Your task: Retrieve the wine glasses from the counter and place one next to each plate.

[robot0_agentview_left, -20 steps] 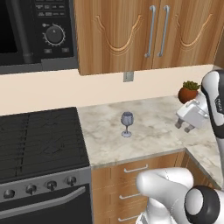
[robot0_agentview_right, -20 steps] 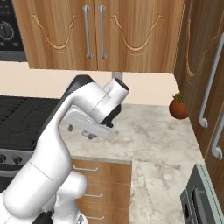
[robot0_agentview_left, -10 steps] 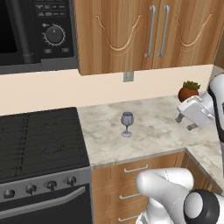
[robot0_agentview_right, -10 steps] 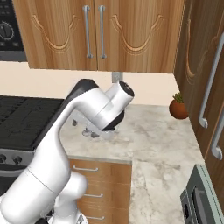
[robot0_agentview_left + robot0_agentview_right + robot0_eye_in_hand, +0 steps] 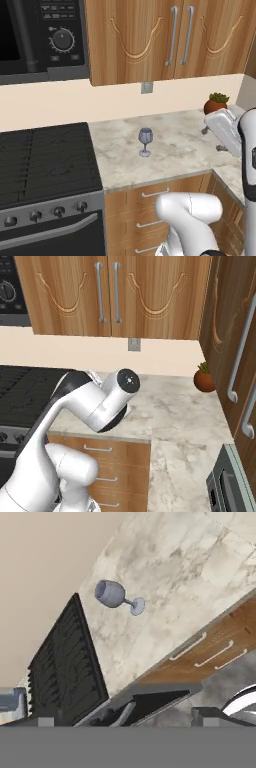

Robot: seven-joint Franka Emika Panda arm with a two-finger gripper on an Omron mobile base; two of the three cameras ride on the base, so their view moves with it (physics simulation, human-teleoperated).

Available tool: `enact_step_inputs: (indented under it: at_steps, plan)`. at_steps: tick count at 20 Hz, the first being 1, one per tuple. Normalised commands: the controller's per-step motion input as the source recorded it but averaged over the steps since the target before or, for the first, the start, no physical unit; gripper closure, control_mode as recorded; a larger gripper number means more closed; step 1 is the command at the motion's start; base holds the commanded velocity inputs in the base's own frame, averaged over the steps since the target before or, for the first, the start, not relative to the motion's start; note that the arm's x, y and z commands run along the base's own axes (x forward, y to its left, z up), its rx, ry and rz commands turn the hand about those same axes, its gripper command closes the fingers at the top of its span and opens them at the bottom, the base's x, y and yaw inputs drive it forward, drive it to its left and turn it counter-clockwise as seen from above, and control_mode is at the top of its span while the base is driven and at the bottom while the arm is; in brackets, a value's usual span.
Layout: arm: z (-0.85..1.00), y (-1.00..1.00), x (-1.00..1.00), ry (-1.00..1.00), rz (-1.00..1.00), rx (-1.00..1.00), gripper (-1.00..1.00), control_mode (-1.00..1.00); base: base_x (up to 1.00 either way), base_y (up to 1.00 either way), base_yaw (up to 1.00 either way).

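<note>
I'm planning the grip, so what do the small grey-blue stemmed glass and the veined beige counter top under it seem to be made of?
The small grey-blue stemmed glass looks like thin tinted glass, though its bowl looks solid grey-blue, with no counter showing through. It could also be plastic. The veined beige counter top looks like polished marble or similar stone: pale, with grey veining and a smooth, hard surface.

A kitchen: gas stove (image 5: 45, 155), marble counter (image 5: 175, 150), wooden cabinets (image 5: 165, 37), microwave (image 5: 40, 37)

A black stove (image 5: 45, 155) is set below a microwave (image 5: 40, 40); a potted plant (image 5: 215, 102) is placed beneath wooden cabinets (image 5: 160, 37).
</note>
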Motion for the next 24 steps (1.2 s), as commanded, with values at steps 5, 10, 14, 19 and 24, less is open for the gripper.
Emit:
enact_step_inputs:
  at_steps: [5,10,14,19,24]
  plan:
    - [0.06,0.00,0.00,0.00,-0.59,0.19,-1.00,-1.00,0.00,0.00,0.00]
    - [0.16,0.00,0.00,0.06,-0.52,0.26,-1.00,-1.00,0.00,0.00,0.00]
    - [0.17,-0.01,0.00,0.16,-0.38,0.22,-1.00,-1.00,0.00,0.00,0.00]
    - [0.10,-0.01,0.00,0.20,-0.36,0.22,-1.00,-1.00,0.00,0.00,0.00]
    - [0.01,-0.05,0.00,0.13,-0.29,0.23,-1.00,-1.00,0.00,0.00,0.00]
